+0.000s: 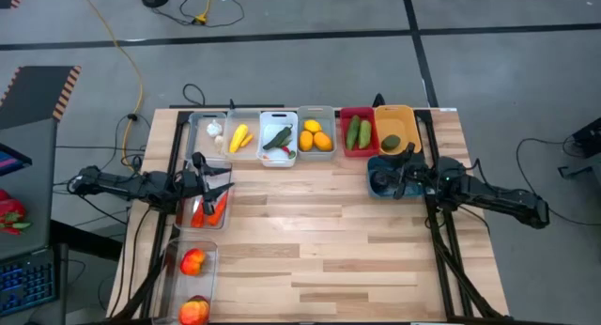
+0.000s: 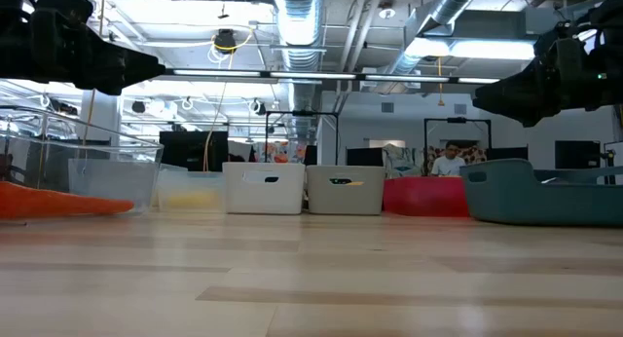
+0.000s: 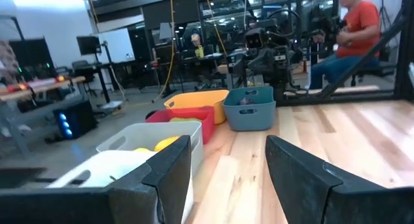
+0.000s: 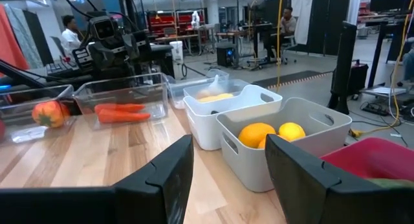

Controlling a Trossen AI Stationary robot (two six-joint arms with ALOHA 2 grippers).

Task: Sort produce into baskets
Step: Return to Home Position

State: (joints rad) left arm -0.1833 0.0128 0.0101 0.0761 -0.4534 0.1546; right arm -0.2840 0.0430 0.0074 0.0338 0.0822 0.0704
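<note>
My left gripper (image 1: 223, 187) (image 3: 229, 172) is open and empty, above the clear basket (image 1: 191, 218) that holds orange carrots (image 1: 208, 210). My right gripper (image 1: 382, 181) (image 4: 229, 172) is open and empty, over the teal basket (image 1: 372, 165). Along the far edge stand baskets with produce: clear with white garlic (image 1: 214, 130), clear with a yellow piece (image 1: 240, 137), white with a cucumber (image 1: 278, 137), grey with a lemon and two orange fruits (image 1: 316, 137), red with cucumbers (image 1: 358, 133), and orange-yellow with a green piece (image 1: 392, 142). The carrots also show in the right wrist view (image 4: 119, 111).
One more clear basket at the near left holds two red-orange fruits (image 1: 192, 261) (image 1: 194, 311). Bare wood (image 1: 319, 240) lies between the arms and toward the near edge. People show in the room beyond the table (image 3: 352, 30) (image 4: 68, 33).
</note>
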